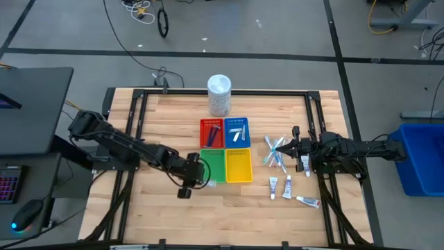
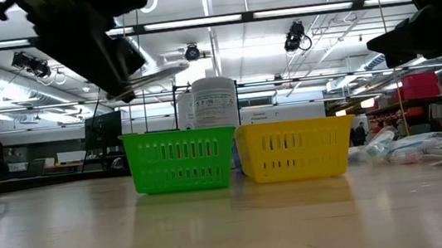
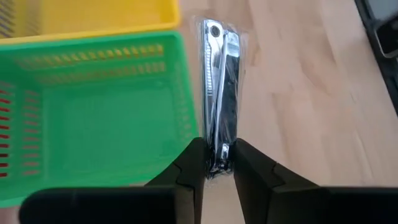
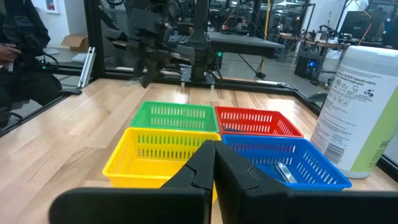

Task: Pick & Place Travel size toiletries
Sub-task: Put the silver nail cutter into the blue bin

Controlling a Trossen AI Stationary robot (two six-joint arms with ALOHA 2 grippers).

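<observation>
While raised beside the green tray [image 3: 93, 118], left tool [image 3: 219, 167] pinches a wrapped nail clipper [image 3: 221, 93].

Four coloured trays seen past the right gripper [image 4: 214, 163]

Its dark fingers meet, pressed together, at 6 o'clock; the yellow tray [image 4: 149, 157] and blue tray [image 4: 292, 160] sit nearest, the green tray [image 4: 177, 116] and red tray [image 4: 258, 122] behind, a white tub [image 4: 360, 109] at 3 o'clock, the other arm [image 4: 158, 37] at 11.

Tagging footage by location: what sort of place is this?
Probably a robotics lab or workshop: a wooden table in a metal frame, cables across the floor, ceiling light strips, and workstations with monitors behind.
</observation>
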